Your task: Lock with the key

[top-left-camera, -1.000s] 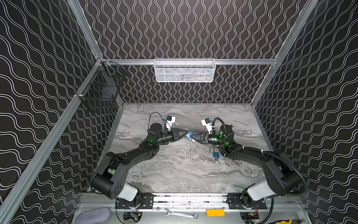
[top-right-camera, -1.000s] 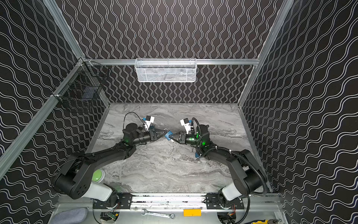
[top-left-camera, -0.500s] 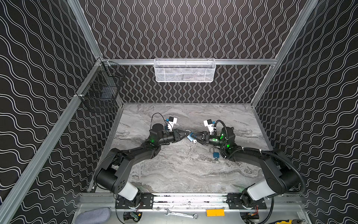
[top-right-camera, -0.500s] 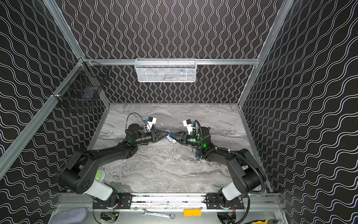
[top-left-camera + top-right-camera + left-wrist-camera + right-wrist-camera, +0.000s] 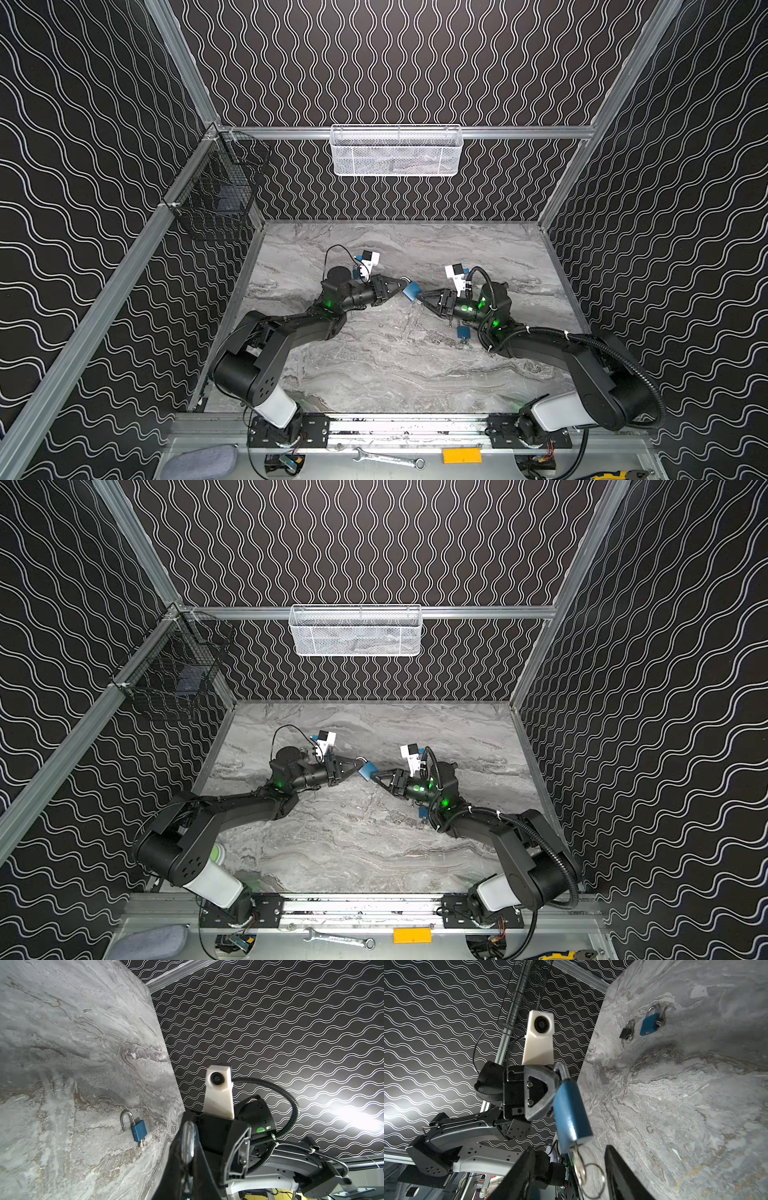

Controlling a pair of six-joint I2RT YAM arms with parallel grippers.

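Blue padlock (image 5: 409, 290) with a silver shackle hangs in the air over the middle of the grey marble table (image 5: 374, 374), between the two arms. The left gripper (image 5: 398, 285) is clamped tight on its shackle. A silver key (image 5: 579, 1164) sits in the keyhole at the end of the body, and a thin wire key ring (image 5: 593, 1180) dangles from it. The right gripper (image 5: 419, 297) has its jaws parted on either side of the key and grips nothing.

A second blue padlock (image 5: 463, 332), its shackle swung open, lies on the table nearer and to the right, partly under the right arm. The right wrist view shows a small black padlock (image 5: 626, 1031) and a third blue padlock (image 5: 649, 1023) lying side by side on the table. A white mesh basket (image 5: 397, 151) hangs on the far wall and a black wire basket (image 5: 216, 195) on the left wall. A steel spanner (image 5: 386, 458) lies on the near rail.
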